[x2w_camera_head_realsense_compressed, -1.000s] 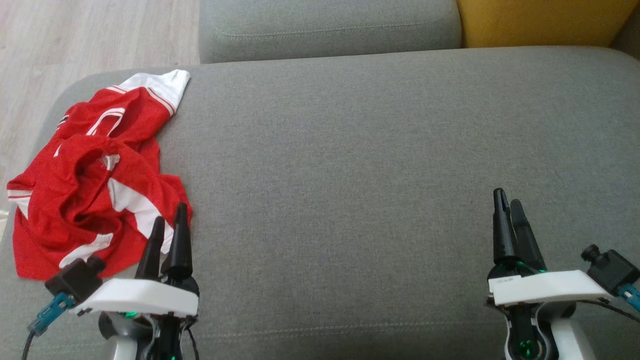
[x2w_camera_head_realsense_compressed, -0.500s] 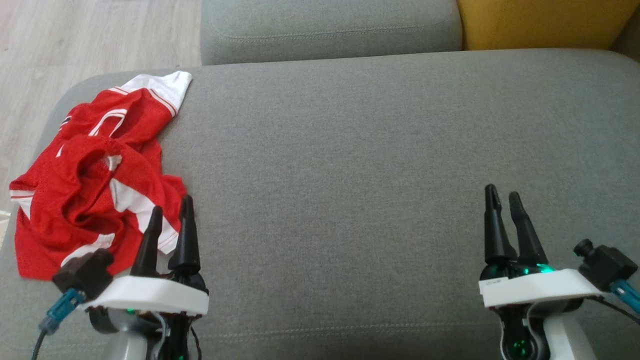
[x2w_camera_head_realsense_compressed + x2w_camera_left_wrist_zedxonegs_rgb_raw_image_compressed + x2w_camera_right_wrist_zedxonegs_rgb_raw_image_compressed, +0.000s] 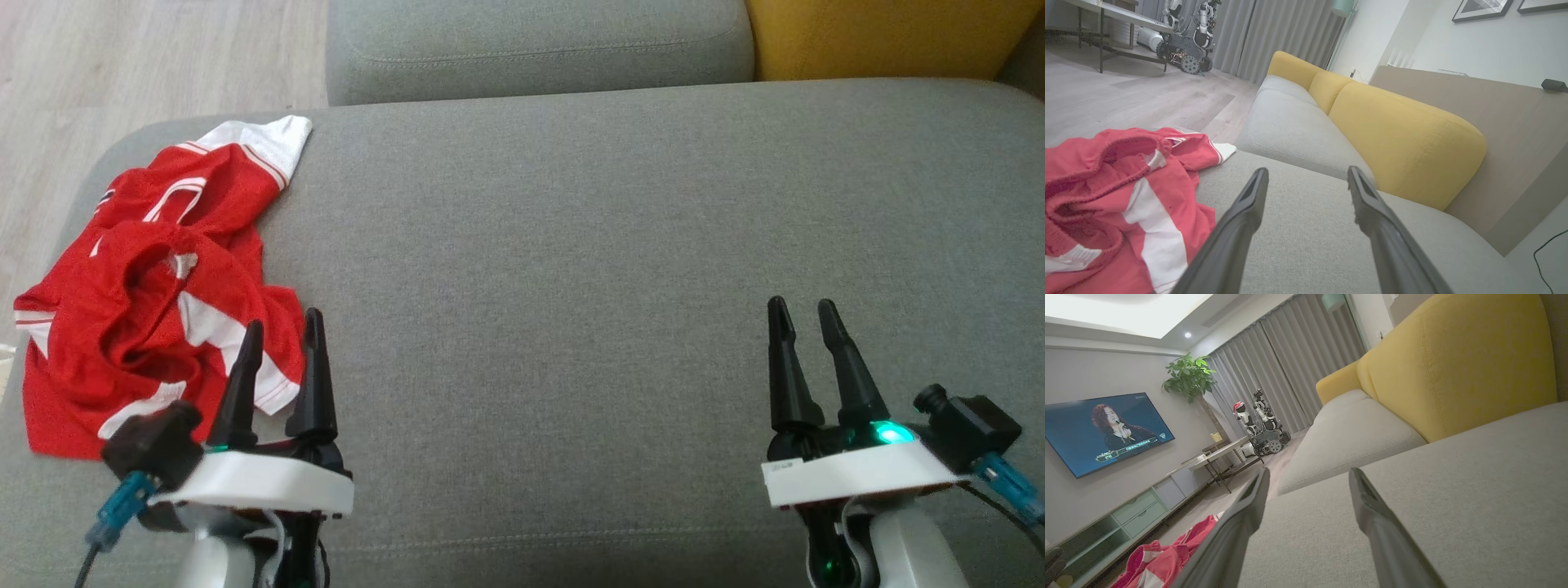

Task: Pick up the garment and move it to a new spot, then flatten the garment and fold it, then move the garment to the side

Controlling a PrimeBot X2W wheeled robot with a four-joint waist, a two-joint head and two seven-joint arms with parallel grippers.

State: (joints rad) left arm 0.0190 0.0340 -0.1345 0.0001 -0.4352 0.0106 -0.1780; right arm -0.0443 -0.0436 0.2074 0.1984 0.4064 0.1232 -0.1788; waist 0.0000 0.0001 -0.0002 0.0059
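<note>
Garment (image 3: 155,286), one (red, crumpled)

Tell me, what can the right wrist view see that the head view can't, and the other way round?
The right wrist view adds the room: a television, a potted plant, grey curtains and another wheeled robot. The head view adds the left arm's fingers, open beside the garment, which it takes in whole from above. Both share that red-and-white garment, the grey sofa seat, the yellow cushion and the right arm's fingers, also open.
</note>
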